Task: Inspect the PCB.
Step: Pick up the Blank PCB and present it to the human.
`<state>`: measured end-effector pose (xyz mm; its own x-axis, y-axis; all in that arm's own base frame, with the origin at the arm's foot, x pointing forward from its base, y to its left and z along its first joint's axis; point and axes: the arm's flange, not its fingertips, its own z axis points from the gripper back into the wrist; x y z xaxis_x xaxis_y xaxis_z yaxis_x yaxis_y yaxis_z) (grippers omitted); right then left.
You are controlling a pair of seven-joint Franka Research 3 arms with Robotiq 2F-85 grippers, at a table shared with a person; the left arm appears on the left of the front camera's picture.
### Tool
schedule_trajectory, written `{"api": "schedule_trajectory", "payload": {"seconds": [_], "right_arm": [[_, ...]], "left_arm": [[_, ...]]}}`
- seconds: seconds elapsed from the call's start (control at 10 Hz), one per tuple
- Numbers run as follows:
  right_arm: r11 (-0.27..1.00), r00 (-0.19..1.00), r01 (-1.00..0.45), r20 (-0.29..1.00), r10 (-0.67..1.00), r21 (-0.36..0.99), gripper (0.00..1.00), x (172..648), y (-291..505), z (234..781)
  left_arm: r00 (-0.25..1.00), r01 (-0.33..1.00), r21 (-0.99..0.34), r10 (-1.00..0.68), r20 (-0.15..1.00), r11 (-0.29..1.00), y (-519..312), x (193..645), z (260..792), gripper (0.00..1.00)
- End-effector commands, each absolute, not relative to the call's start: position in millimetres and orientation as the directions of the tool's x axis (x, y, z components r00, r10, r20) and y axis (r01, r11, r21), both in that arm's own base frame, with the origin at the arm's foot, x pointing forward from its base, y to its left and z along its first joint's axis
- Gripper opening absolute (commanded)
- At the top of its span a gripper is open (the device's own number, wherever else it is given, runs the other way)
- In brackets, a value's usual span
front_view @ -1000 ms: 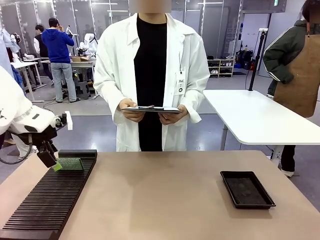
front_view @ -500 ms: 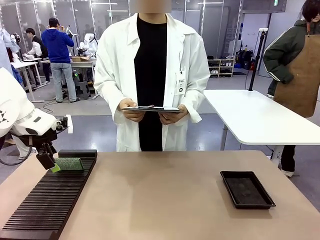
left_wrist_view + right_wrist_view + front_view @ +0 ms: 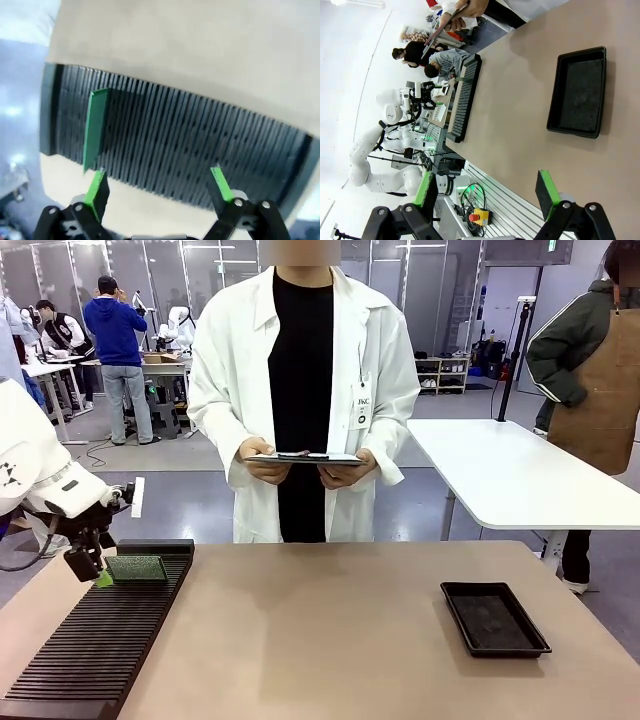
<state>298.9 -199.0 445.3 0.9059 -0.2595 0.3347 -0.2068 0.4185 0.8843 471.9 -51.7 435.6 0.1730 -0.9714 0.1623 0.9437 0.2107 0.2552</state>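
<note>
Tabletop rack (image 3: 200,145) holds the blurred PCB (image 3: 95,130) on edge; left fingers (image 3: 95,189), beside it, and right fingers (image 3: 547,194) gape.

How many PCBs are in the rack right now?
1. The PCB stands on edge in a slot at the far end of the black rack, beside the open left gripper. Other slots in view look empty; the rack's near end is cut off.

The green PCB (image 3: 138,568) stands on edge in the black slotted rack (image 3: 100,640), far end.
</note>
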Motion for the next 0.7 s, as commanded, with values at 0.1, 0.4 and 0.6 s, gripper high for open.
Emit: {"api": "schedule_trajectory", "payload": {"seconds": [0.1,0.4,0.6], "right_arm": [[0.416,0.905,-0.215,0.34,-0.255,0.884,1.0,298,-199,446],[0.416,0.905,-0.215,0.34,-0.255,0.884,1.0,298,-199,446],[0.416,0.905,-0.215,0.34,-0.255,0.884,1.0,298,-199,446]], "left_arm": [[-0.082,0.966,0.25,-0.995,0.063,-0.064,-22,541,413,1.0],[-0.103,0.967,0.238,-0.994,0.027,-0.094,-6,566,385,1.0],[-0.096,0.974,0.208,-0.995,0.006,-0.093,3,577,370,1.0]]}}
